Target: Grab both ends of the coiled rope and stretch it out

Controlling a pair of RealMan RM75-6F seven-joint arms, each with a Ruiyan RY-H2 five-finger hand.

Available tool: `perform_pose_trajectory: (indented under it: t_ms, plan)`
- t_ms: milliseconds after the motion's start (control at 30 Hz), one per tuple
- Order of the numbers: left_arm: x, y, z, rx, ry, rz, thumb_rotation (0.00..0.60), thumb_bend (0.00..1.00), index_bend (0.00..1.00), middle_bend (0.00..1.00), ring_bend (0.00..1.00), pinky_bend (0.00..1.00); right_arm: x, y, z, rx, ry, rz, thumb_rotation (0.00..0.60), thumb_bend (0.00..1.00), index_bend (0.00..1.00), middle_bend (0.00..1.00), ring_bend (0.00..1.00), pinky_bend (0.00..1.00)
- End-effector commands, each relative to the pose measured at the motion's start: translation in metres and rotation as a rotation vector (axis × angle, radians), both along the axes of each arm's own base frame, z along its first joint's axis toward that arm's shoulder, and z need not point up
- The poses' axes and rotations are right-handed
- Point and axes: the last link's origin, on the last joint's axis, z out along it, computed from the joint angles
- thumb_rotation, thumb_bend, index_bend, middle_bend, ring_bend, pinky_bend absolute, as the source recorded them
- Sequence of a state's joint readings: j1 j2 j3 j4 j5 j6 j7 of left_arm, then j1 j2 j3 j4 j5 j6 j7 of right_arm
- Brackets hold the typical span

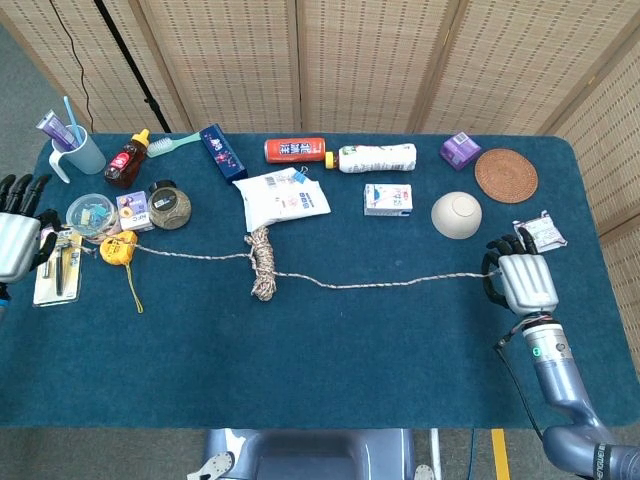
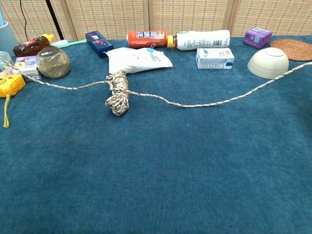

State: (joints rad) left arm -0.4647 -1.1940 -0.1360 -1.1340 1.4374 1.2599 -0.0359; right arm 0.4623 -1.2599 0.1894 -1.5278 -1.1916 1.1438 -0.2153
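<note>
Rope (image 1: 262,262): slack across frame centre, coil bundled left of middle. Right hand (image 1: 524,280) grips the right end; left hand (image 1: 17,240), at the left edge, grips the other end.

The left robot hand (image 1: 17,243) is cut off by the head view's edge.

The rope (image 1: 330,283) is lying slack across the blue counter (image 1: 320,370), with its coiled bundle (image 1: 262,263) sitting left of the middle. The right hand (image 1: 524,280) is holding one end, and the left hand (image 1: 18,236) is holding the other at the counter's left edge.
</note>
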Motion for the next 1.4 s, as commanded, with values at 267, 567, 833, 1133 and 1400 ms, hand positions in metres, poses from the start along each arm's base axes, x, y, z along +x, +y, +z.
perform_pose_trajectory:
  t_ms: [267,567,833,1133,1400]
  plan:
    - [0.073,0.011,-0.048,-0.127,-0.047,-0.185,0.600,0.48,0.65,0.08,0.00,0.00,0.038,-0.007,-0.007,0.044,-0.116,0.090,0.600,0.51,0.62,0.28,0.17,0.00]
    - [0.135,0.006,-0.102,-0.274,-0.098,-0.296,0.600,0.48,0.64,0.08,0.00,0.00,0.083,-0.013,-0.031,0.120,-0.200,0.189,0.600,0.51,0.61,0.28,0.17,0.00]
    - [0.159,0.000,-0.128,-0.365,-0.101,-0.283,0.600,0.37,0.16,0.00,0.00,0.00,0.099,-0.013,-0.047,0.194,-0.192,0.220,0.600,0.52,0.25,0.09,0.04,0.00]
    - [0.167,-0.003,-0.134,-0.416,-0.100,-0.230,0.600,0.22,0.00,0.00,0.00,0.00,0.094,-0.013,-0.043,0.186,-0.152,0.199,0.517,0.39,0.00,0.00,0.00,0.00]
    - [0.143,-0.011,-0.103,-0.325,-0.082,-0.145,0.600,0.22,0.00,0.00,0.00,0.00,0.070,-0.011,-0.022,0.118,-0.145,0.160,0.577,0.39,0.05,0.00,0.00,0.00]
